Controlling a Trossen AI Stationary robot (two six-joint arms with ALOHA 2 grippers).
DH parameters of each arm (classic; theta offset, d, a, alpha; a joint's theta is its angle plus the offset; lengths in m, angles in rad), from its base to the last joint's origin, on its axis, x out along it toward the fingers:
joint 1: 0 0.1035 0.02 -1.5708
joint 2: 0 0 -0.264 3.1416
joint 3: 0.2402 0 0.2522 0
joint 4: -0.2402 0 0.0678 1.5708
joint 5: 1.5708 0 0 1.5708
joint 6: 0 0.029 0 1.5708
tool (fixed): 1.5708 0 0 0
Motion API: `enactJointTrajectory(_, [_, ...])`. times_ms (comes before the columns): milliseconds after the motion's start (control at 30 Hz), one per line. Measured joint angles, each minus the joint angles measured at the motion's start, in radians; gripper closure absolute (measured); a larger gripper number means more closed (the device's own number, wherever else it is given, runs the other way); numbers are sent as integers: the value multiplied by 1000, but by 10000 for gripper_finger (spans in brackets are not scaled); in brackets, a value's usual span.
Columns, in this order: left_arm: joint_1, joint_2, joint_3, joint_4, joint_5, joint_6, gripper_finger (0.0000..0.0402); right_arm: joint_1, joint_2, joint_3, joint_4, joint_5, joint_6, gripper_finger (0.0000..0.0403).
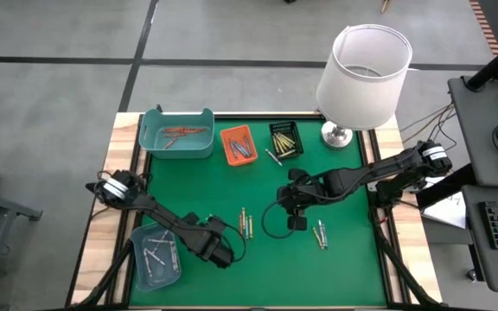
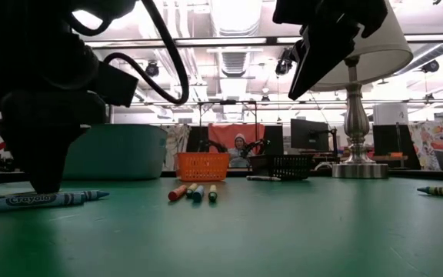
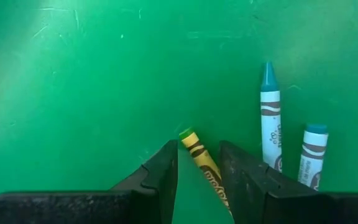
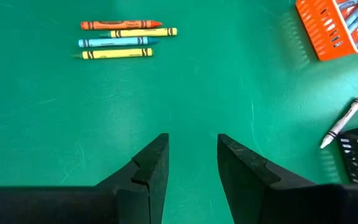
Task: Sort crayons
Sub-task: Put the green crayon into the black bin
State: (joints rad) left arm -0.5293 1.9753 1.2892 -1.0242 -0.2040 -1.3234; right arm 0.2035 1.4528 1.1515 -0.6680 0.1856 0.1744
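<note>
Yellow-green crayon (image 3: 202, 163) between left jaws

On the green-matted counter (image 1: 344, 268), the left claw (image 1: 217, 253) sits near a cluster of thin crayons (image 1: 245, 224); the right claw (image 1: 294, 213) hovers mid-counter.

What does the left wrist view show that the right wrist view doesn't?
Left wrist only: a yellow-green crayon lying between the left end effector fingers, with two teal-tipped crayons beside it. Right wrist only: the open, empty right end effector, a row of four crayons, the orange tray and a loose grey crayon. Both: the green mat.
</note>
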Motion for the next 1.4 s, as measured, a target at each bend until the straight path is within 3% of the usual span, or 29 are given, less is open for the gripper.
enactJointTrajectory(333, [-1, 8, 2, 1, -41, 5, 310, 0, 0, 0, 1, 0, -3, 280])
enactJointTrajectory(767, [2, 9, -2, 0, -97, 10, 392, 0, 0, 0, 1, 0, -3, 280])
enactJointTrajectory(867, [2, 6, 1, -1, -127, 26, 396, 0, 0, 0, 1, 0, -10, 280])
enactJointTrajectory(1067, [-2, -41, 22, 11, -253, 72, 400, 2, 0, -67, 37, -3, -65, 280])
enactJointTrajectory(1400, [17, -271, 24, 107, -540, 362, 401, 1, 0, -228, 410, -10, -157, 280])
